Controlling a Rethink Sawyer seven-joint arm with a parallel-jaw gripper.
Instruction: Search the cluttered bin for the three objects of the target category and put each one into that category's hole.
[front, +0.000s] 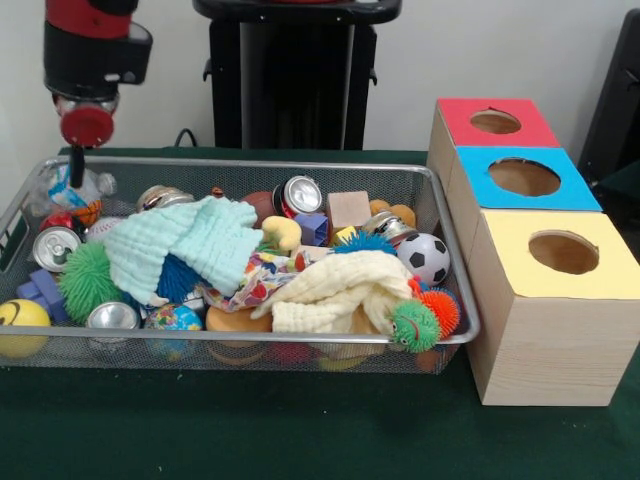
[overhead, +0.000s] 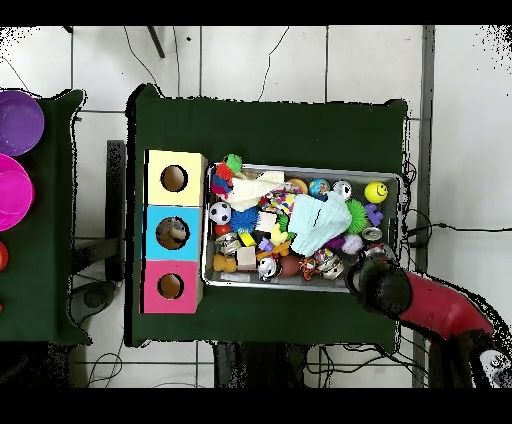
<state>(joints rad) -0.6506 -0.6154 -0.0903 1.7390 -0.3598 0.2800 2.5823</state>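
The silver wire mesh bin (front: 300, 165) lies on the green table and is full of mixed clutter. It holds drink cans (front: 300, 193), a soccer ball (front: 428, 258), spiky balls (front: 88, 280), a yellow smiley ball (front: 20, 325), blocks (front: 348, 208), a mint cloth (front: 190, 240) and a cream cloth (front: 340, 290). My gripper (front: 75, 175) hangs over the bin's far left corner in the front view, at a plastic bottle (front: 85, 190). Its fingers are closed on the bottle. In the overhead view the gripper (overhead: 358, 272) is at the bin's (overhead: 300, 167) lower right corner.
Three wooden boxes stand in a row beside the bin, each with a round hole: red top (front: 497, 122), blue top (front: 525, 178), yellow top (front: 563, 252). Something shows inside the blue box's hole (overhead: 172, 232). Purple and pink bowls (overhead: 18, 120) sit on a side table.
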